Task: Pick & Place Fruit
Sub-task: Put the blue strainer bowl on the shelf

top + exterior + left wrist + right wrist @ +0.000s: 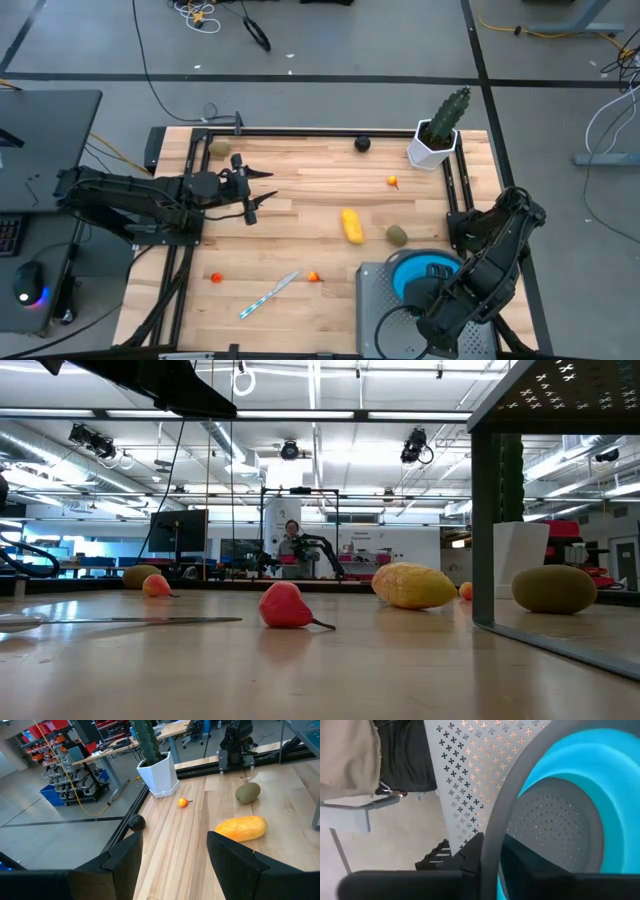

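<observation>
On the wooden table lie a yellow oblong fruit, an olive-brown oval, a black ball at the far edge, and tiny orange-red pieces. My left gripper hovers open at the table's left, pointing level toward the fruit, with nothing between its fingers. My right gripper points down at the near right, shut on the rim of a blue bowl that lies over a perforated grey plate. My right gripper comes from above, pointing down. The bowl's grey rim runs between its two fingers, with one finger outside the bowl and the other inside. No gap shows beside the rim. Whether the bowl rests on the plate or hangs clear, I cannot tell.
A green cactus in a white pot stands at the far right corner. A thin white-and-blue stick lies near the front edge. Another olive piece sits at the far left. Black rails frame the table.
</observation>
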Robot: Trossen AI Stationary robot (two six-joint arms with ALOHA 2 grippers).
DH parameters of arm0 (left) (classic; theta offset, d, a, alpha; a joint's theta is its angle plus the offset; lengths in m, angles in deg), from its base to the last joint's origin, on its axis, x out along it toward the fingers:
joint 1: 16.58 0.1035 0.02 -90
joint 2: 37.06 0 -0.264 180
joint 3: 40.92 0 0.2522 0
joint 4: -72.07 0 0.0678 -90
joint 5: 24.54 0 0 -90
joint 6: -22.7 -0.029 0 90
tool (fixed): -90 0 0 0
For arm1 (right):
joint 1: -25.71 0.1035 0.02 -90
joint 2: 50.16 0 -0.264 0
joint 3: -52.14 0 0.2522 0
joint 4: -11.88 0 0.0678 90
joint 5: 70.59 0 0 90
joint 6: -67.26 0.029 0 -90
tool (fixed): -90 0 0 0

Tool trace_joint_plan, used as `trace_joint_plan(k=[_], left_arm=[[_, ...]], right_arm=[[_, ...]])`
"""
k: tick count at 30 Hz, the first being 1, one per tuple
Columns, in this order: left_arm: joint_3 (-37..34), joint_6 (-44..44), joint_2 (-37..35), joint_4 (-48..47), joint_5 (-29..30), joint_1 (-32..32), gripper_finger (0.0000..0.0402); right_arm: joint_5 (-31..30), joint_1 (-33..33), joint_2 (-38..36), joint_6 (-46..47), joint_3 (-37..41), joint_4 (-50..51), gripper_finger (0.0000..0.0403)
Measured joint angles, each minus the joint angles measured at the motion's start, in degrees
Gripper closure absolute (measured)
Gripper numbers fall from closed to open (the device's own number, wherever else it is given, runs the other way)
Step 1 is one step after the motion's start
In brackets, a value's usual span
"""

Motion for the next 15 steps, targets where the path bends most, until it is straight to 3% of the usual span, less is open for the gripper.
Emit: trace_joint_plan(k=[8, 15], left_arm=[[0.0, 0.0, 0.0, 0.0, 0.0, 0.0, 0.0171], [0.0, 0.0, 0.0, 0.0, 0.0, 0.0, 0.0171]], right_arm=[[-0.6, 0.0, 0.0, 0.6, 0.0, -0.4, 0.0267], [-1.9, 0.0, 0.0, 1.3, 0.0, -1.7, 0.0247]])
